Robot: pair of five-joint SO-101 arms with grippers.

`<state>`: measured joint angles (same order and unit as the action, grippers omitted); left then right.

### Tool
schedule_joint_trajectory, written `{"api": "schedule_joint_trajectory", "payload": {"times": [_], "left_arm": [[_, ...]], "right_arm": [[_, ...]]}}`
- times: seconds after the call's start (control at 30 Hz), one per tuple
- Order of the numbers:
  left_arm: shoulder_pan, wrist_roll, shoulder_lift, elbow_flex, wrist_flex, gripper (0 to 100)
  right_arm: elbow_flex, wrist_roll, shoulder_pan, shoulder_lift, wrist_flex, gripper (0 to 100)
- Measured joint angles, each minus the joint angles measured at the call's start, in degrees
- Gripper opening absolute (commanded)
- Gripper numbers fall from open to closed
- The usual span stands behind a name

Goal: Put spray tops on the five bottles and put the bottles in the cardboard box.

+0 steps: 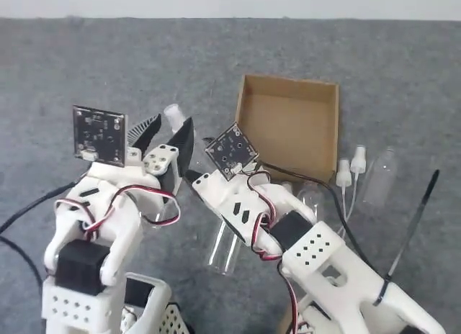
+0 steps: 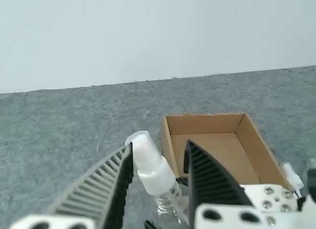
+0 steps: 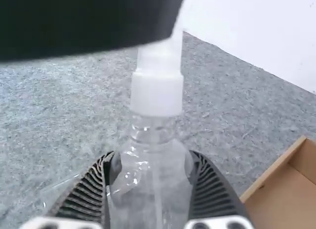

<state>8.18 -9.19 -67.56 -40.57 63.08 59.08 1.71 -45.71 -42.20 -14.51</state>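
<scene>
Straddling the spray top [image 2: 148, 160] with part-open jaws, the left gripper [image 1: 174, 119] seems placed to seat it on the clear bottle [image 3: 148, 189]. The right gripper [image 3: 150, 157] clamps that bottle's body, likely to steady it, just beside the cardboard box [image 1: 288, 125]. Farther right lie two loose spray tops [image 1: 344, 174] and a bare bottle [image 1: 379, 177]. Grey carpet [image 1: 72, 68] covers the table, with a pale wall [image 2: 148, 31] behind.

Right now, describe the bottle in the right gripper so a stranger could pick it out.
Find the open cardboard box. Just left of it, the right gripper grips a clear bottle. Unlike the bare bottles lying nearby, it wears a white spray top.
</scene>
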Motion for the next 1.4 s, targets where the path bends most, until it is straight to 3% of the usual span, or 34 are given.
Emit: {"api": "schedule_joint_trajectory", "payload": {"times": [0.3, 0.5, 0.77, 0.9, 1.1, 1.4], "left_arm": [[-0.09, 0.0, 0.0, 0.0, 0.53, 21], [-6.95, 0.0, 0.0, 0.0, 0.44, 26], [-12.22, 0.0, 0.0, 0.0, -3.78, 22], [-16.97, -0.97, 0.0, -3.52, -5.71, 18], [-13.45, 5.8, 0.0, -12.75, -5.89, 24], [0.62, 8.53, 0.0, -20.66, -8.88, 29]], "right_arm": [[0.0, 0.0, 0.0, 0.0, 0.0, 0.6], [0.0, 0.0, 0.0, 0.0, 0.18, 0.6], [0.0, 0.0, 0.35, 0.0, 0.18, 0.6], [-3.43, 0.0, 5.19, 0.0, 0.18, 0.6], [-12.31, 0.0, 12.22, 0.18, 0.18, 0.6], [-19.25, -1.41, 11.52, 10.73, -2.02, 0.6]]}}
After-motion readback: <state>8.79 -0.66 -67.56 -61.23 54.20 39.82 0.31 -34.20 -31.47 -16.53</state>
